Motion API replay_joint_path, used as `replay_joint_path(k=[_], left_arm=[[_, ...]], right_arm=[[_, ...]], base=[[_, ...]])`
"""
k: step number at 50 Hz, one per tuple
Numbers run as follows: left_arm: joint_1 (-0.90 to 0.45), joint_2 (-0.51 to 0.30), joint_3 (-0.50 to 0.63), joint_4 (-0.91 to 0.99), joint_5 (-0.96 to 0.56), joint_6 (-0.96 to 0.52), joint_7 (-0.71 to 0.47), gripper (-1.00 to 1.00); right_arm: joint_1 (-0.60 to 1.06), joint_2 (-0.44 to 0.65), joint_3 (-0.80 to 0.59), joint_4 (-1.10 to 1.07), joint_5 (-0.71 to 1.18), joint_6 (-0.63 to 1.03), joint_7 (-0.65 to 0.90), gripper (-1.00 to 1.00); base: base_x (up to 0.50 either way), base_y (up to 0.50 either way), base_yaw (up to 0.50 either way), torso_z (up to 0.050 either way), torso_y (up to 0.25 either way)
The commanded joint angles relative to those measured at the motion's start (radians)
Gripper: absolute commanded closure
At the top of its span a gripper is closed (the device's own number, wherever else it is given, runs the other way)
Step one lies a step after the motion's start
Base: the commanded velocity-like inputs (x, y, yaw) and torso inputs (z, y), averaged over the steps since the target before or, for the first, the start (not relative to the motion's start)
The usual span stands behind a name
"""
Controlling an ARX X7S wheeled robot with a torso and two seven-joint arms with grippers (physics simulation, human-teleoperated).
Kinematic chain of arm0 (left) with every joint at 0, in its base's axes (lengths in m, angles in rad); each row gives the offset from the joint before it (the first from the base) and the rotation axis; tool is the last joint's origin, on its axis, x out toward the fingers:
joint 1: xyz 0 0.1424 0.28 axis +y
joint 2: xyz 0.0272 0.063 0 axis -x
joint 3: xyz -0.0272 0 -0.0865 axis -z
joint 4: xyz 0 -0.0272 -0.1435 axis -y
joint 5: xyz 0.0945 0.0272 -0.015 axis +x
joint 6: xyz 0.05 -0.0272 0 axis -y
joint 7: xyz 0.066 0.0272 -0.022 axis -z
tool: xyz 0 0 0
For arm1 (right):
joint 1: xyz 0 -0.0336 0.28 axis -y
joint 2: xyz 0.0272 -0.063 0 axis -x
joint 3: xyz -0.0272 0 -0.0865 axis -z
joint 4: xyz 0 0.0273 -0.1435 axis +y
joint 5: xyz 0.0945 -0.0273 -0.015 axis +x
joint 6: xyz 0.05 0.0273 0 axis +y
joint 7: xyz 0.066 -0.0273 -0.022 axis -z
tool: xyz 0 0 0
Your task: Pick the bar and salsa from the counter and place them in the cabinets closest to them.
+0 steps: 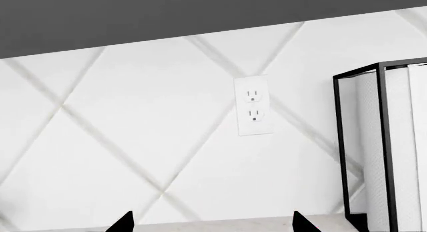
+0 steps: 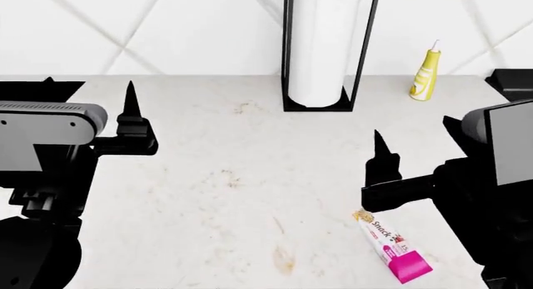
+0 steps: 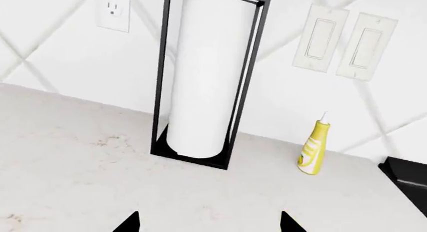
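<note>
1. Lying flat on the white marble-look surface (image 2: 208, 195), the bar (image 2: 391, 245) occupies the near right area in the head view, magenta end nearest the robot, cream end pointing away.
2. The right gripper (image 2: 379, 167) hovers just beyond the bar's cream end; its fingers (image 3: 130, 223) stand wide apart and hold nothing, as the right wrist view shows two separated black tips.
3. The left gripper (image 2: 132, 114) hangs over the left part of the surface, well apart from the bar; its fingers (image 1: 123, 223) are likewise spread wide and empty.
4. A paper towel roll (image 2: 321, 45) stands upright inside a black wire frame (image 2: 288, 52) near the back edge of the surface.
5. A pale yellow squeeze bottle (image 2: 425, 77) stands to the right of the frame, apart from it.
6. The salsa is this yellow squeeze bottle.
7. A white diamond-tiled wall (image 1: 133, 117) rises behind, bearing an outlet (image 1: 253, 105) and two light switches (image 3: 343, 41).
</note>
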Motion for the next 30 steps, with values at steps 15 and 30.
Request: replay_joint_path(k=[15, 30], left_arm=[[0.006, -0.01, 0.006, -0.012, -0.005, 0.011, -0.007, -1.0], [0.0, -0.007, 0.02, -0.039, -0.008, 0.037, -0.006, -1.0]], right_arm=[[-0.121, 0.041, -0.143, 0.044, 0.213, -0.165, 0.15, -1.0], [-0.276, 0.062, -0.123, 0.006, 0.183, -0.19, 0.13, -1.0]], base=[[0.0, 0.0, 0.0, 0.0, 0.0], [0.0, 0.0, 0.0, 0.0, 0.0]])
